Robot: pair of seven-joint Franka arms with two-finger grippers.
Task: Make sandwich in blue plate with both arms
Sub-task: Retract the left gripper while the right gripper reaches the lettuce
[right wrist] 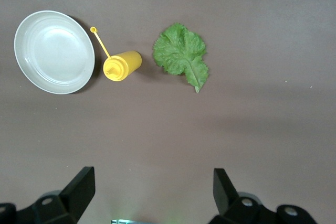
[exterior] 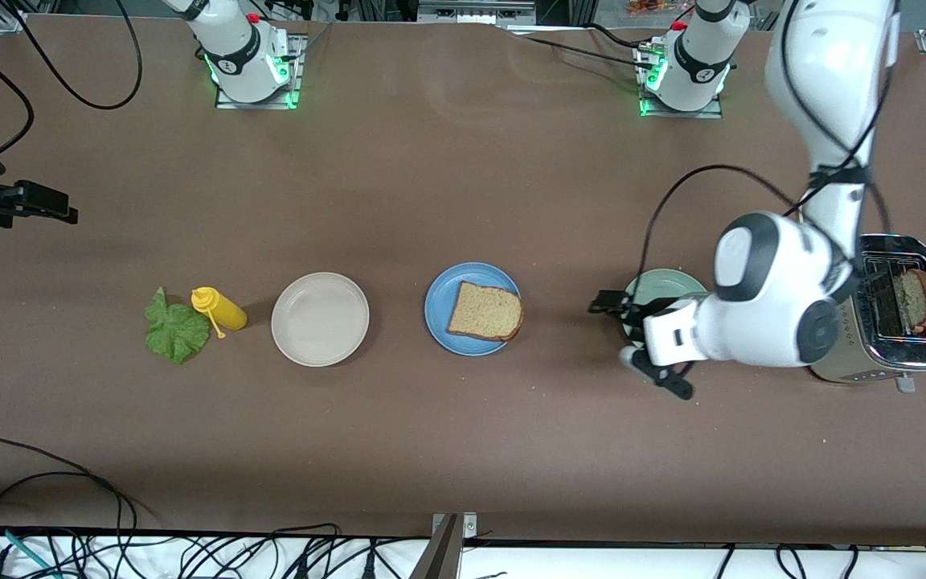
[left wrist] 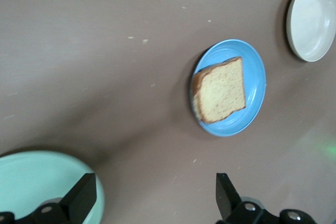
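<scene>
Three round plates sit in a row on the brown counter (exterior: 463, 450): one blue plate (exterior: 439, 310), one beige plate (exterior: 320, 319), one pale green plate (exterior: 660, 284). One square brown bread slice (exterior: 485, 311) lies flat on the blue plate. A second slice (exterior: 911, 296) pokes from the shiny toaster (exterior: 905, 354). One crinkly lettuce leaf (exterior: 175, 328) lies beside one yellow squeeze bottle (exterior: 220, 309). The left hand (exterior: 640, 342) hangs wide open and empty over the green plate's edge, hiding part of it. The right hand (right wrist: 152, 195) is wide open too, empty
</scene>
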